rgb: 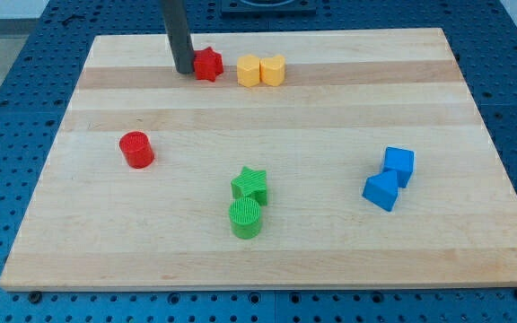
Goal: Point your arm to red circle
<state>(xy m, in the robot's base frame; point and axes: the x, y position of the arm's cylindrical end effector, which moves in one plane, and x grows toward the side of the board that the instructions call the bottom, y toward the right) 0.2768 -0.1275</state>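
Worktop: pale wood. No claw fitted, so no opening to report. My tip rests at eleven o'clock, touching the red star (on its left). Red circle: upright ribbed cylinder, nine o'clock, well apart.

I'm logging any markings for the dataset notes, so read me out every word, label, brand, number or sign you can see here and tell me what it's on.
None: no readable word, label, brand, number or sign shows in the camera view.
Pale wooden board: bare wood grain only.
Red cylinder block, red star block, two yellow blocks, green star block, green cylinder block, two blue blocks: unmarked.
My tip, left of the red star: plain dark rod.
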